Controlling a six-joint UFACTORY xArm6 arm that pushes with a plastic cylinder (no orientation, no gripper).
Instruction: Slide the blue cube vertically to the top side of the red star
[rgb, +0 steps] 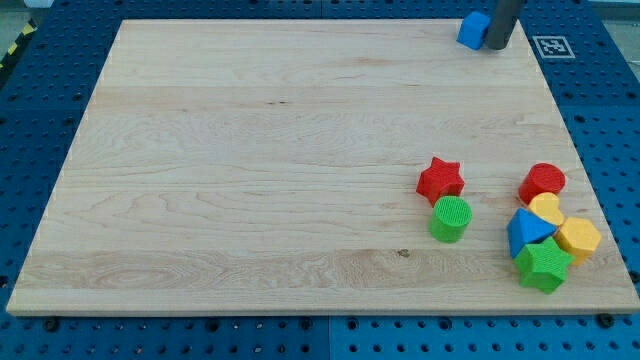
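Observation:
The blue cube (472, 30) sits at the top edge of the wooden board (250, 180), toward the view's right. My tip (497, 46) is right beside it, touching its right side. The red star (440, 181) lies far below, in the lower right part of the board, a little left of straight under the cube.
A green cylinder (450, 219) sits just below the red star. At the lower right stand a red cylinder (542, 182), a yellow heart (546, 209), a blue triangle-like block (527, 233), a yellow hexagon (578, 239) and a green star (543, 265).

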